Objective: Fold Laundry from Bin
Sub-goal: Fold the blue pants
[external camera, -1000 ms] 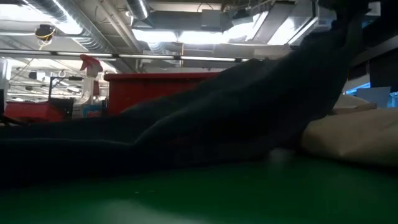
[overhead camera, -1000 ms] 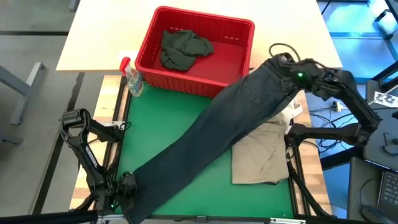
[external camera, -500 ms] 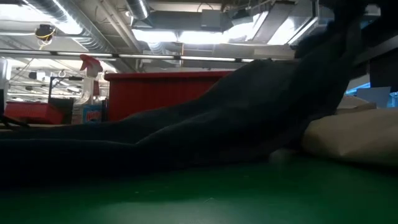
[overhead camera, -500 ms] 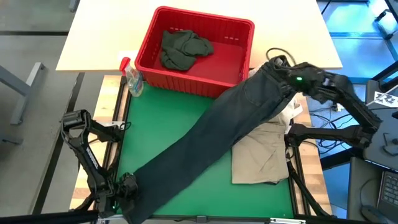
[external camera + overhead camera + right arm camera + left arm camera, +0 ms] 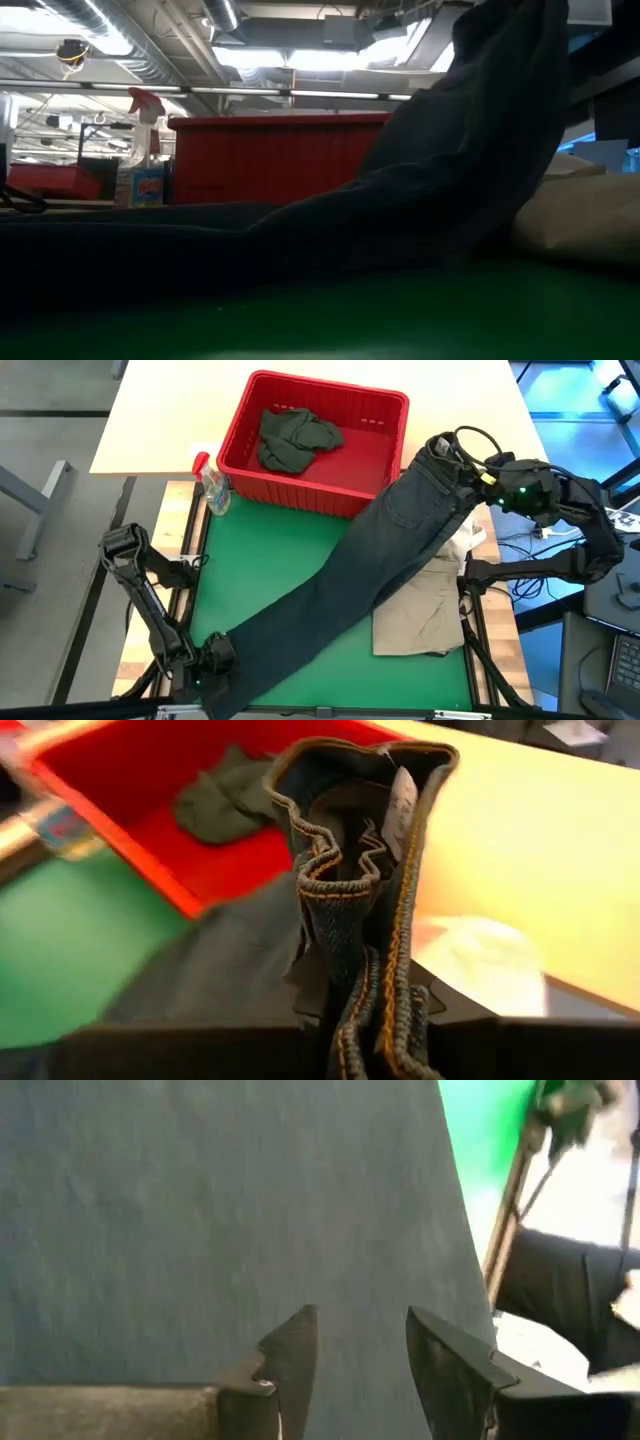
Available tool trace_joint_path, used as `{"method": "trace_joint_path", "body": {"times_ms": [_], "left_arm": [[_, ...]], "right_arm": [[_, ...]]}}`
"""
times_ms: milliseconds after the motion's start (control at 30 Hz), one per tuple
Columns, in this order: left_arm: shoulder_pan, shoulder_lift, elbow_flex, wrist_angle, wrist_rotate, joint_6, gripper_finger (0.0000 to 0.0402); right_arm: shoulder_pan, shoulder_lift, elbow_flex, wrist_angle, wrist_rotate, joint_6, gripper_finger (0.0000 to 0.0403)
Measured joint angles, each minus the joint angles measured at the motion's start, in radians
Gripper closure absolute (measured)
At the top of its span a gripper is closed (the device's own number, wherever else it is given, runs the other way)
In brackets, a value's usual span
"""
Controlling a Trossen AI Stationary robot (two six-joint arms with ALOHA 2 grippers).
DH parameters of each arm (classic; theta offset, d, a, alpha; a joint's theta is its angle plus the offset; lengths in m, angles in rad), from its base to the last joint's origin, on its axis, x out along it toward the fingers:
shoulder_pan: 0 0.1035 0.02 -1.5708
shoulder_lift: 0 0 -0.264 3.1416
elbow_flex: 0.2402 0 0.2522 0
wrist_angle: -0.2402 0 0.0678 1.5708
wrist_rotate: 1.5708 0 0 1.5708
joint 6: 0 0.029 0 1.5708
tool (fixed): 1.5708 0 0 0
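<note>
A pair of dark denim jeans [image 5: 350, 575] stretches slantwise over the green mat from the near left corner up to the far right. My right gripper [image 5: 468, 468] is shut on the waist end, raised beside the red bin [image 5: 385, 405]. My left gripper [image 5: 215, 660] is over the leg end near the table's near left corner; its fingers [image 5: 295, 1345] stand apart with denim [image 5: 200, 1210] beyond them. A dark green garment [image 5: 295, 438] lies in the bin. A khaki garment [image 5: 420, 610] lies flat on the mat, partly under the jeans. My right gripper pinches the jeans' bunched waistband [image 5: 345, 950] between its two fingers, several folded layers with orange stitching showing. It comes from the table's right, slanting down. The waist end is lifted clear; the legs [image 5: 200, 240] run down onto the mat. Whether my left gripper touches the denim I cannot tell.
A clear spray bottle with a red top [image 5: 212, 485] stands at the bin's near left corner. A white cloth bundle [image 5: 470, 542] lies at the mat's right edge beside the khaki garment. Bare green mat [image 5: 260, 560] shows left of the jeans.
My right gripper has risen and swung toward the table's far right with the waistband, so the upper part of the jeans stands steeper and higher while the leg end stays on the mat. My left gripper has risen a little and shifted toward the right.
</note>
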Motion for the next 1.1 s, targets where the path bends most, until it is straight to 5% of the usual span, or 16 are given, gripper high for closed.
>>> {"method": "trace_joint_path", "body": {"times_ms": [400, 633, 833, 1100], "left_arm": [[0.264, -0.001, 0.000, -0.040, -0.039, 0.263, 0.0255], [0.338, -0.002, -0.025, -0.044, -0.044, 0.290, 0.0255], [0.327, -0.074, -0.016, -0.058, -0.030, 0.334, 0.0255], [0.166, -0.282, -0.013, -0.160, 0.024, 0.247, 0.0255]], "right_arm": [[0.314, 0.163, 0.001, 0.340, -0.040, -0.006, 0.0359], [0.497, 0.330, 0.001, 0.524, 0.001, -0.010, 0.0359], [0.590, 0.481, 0.001, 0.754, -0.018, -0.032, 0.0359], [0.718, 0.666, 0.001, 1.014, -0.006, -0.030, 0.0360]]}}
